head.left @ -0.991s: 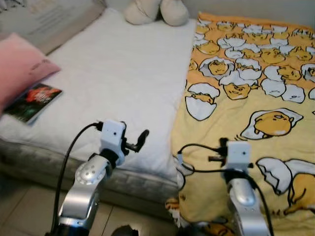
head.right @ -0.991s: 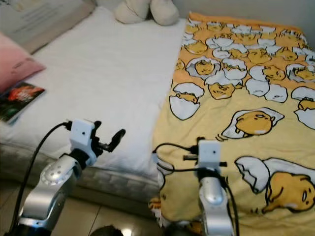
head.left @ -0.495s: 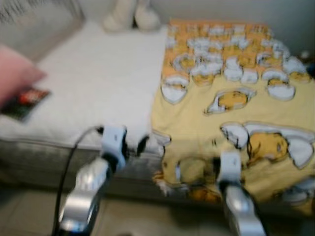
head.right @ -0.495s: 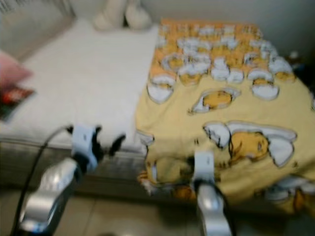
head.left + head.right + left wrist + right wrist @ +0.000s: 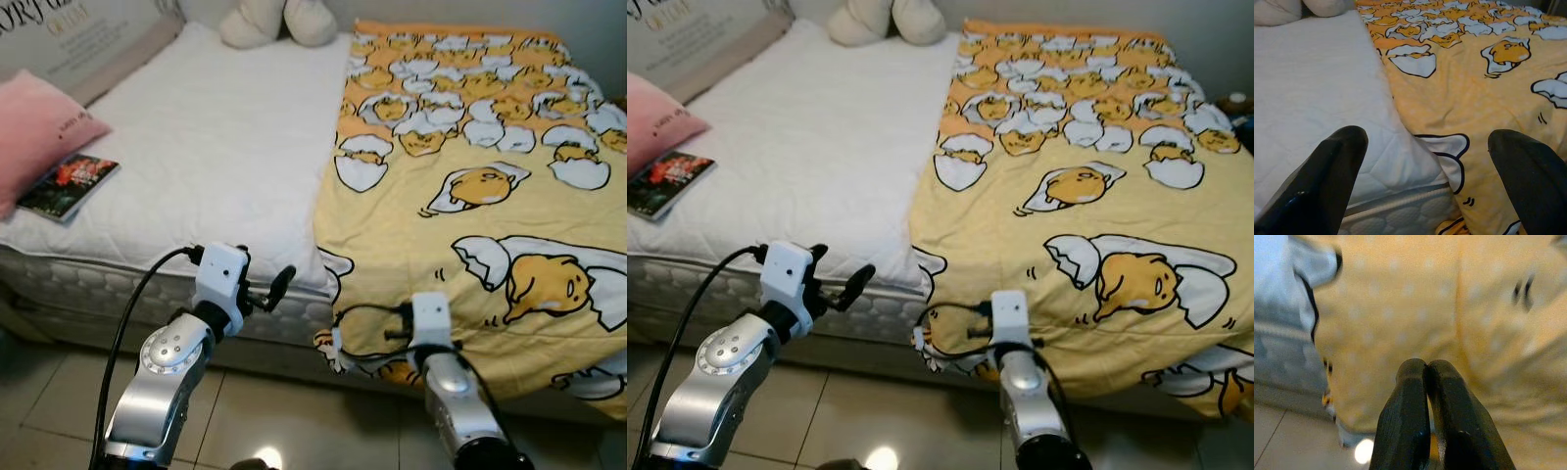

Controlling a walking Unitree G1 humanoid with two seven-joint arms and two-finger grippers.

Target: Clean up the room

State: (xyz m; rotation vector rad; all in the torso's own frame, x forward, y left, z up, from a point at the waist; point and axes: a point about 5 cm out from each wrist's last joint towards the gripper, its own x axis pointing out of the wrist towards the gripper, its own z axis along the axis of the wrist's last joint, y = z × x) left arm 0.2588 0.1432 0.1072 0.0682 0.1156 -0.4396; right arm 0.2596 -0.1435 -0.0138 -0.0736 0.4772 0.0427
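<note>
Tiled floor (image 5: pixel 59 411) runs under a bed (image 5: pixel 196 147) with a white mattress. Just ahead of the right gripper (image 5: pixel 1422 369), whose fingers press together on nothing, hangs the blanket (image 5: pixel 470 176), yellow with egg cartoons, draped over the bed's edge. Left gripper (image 5: pixel 1425 147) hovers spread wide before the mattress corner beside it.

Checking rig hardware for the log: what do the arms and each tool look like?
Both arms are silver metal with round joint caps. Each wrist carries a white boxy camera housing with a looping black cable. The left tool and the right tool each have two long, glossy black fingers with rounded tips.
</note>
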